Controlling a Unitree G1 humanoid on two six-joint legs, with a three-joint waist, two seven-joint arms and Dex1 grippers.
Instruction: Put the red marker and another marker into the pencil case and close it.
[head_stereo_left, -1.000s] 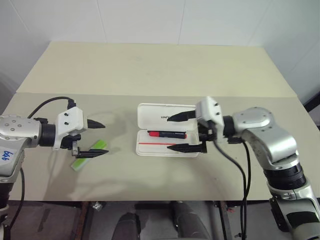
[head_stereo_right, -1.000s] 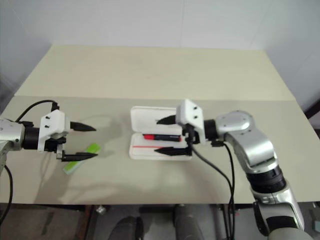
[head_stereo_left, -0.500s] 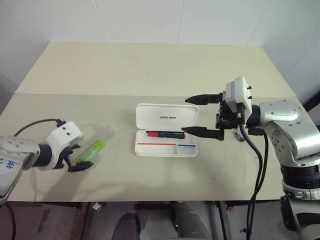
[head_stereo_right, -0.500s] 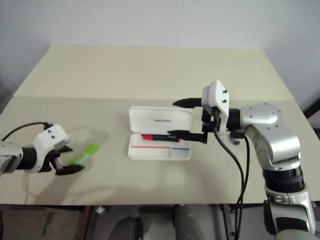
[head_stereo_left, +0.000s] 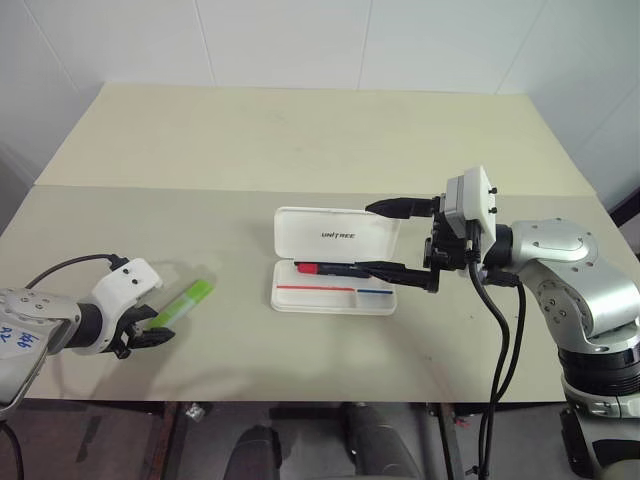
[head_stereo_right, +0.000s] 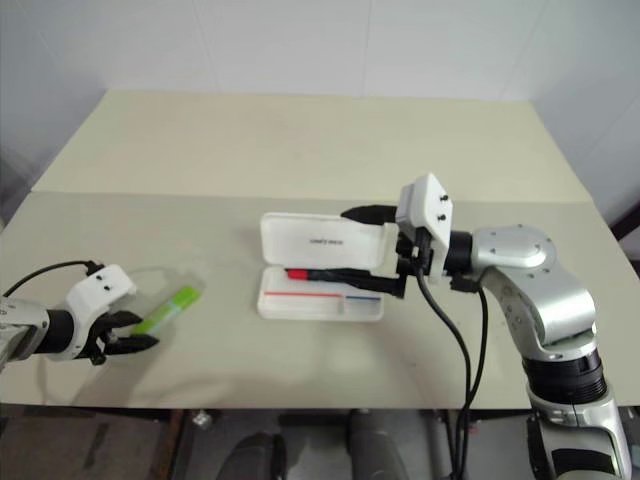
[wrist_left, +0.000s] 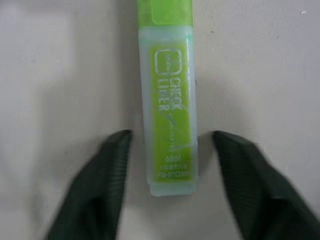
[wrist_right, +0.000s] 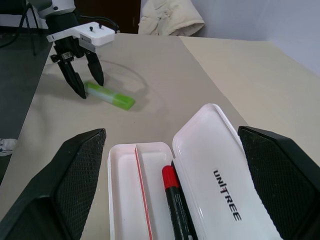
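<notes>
Table: I see a beige table with a seam running across it; everything sits on the near half.

Pencil case: white case lies open near the middle of the table, lid tipped back with dark lettering showing, tray toward me with a thin red and blue stripe.

Red marker: black barrel, red cap; it lies lengthwise in the tray, along the side next to the lid hinge.

Green highlighter: the highlighter lies flat on the table, well apart from the case on my left, its brighter cap end pointing away from the left gripper.

Left gripper: left gripper is lowered to the table at the highlighter's tail end. In the wrist view I see one finger on each side of the barrel with a narrow gap both sides, so it is parted and not yet gripping.

Right gripper: right gripper hangs above the case's right end, pointing left, fingers spread wide, holding nothing.
</notes>
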